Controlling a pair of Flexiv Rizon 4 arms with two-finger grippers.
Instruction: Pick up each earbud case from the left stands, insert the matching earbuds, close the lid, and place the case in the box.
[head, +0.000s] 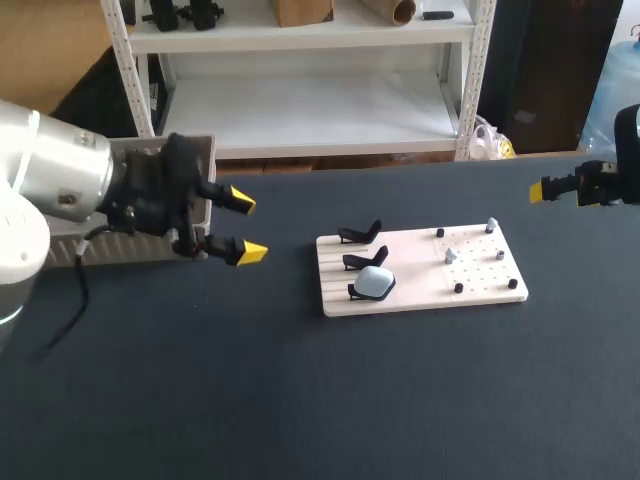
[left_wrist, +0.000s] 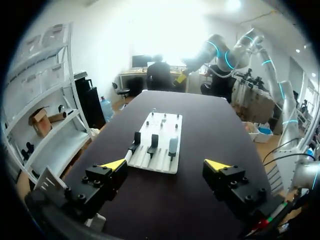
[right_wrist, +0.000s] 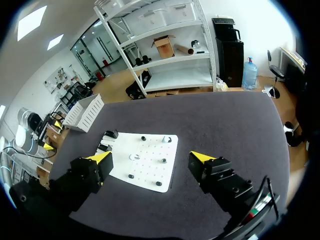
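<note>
my left gripper (head: 245, 227), fingers apart, hangs at middle left; the earbud case (head: 375, 283) lies rightward, nearer it than my spread right gripper (right_wrist: 151, 157).

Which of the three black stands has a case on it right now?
The front stand, at the white board's near edge, holds the pale blue case. The middle stand and back stand are bare.

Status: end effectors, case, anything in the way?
Left end effector open, empty, left of board. Right end effector open, empty, off to the right. One case on front stand, two stands bare. Nothing blocking the case.
</note>
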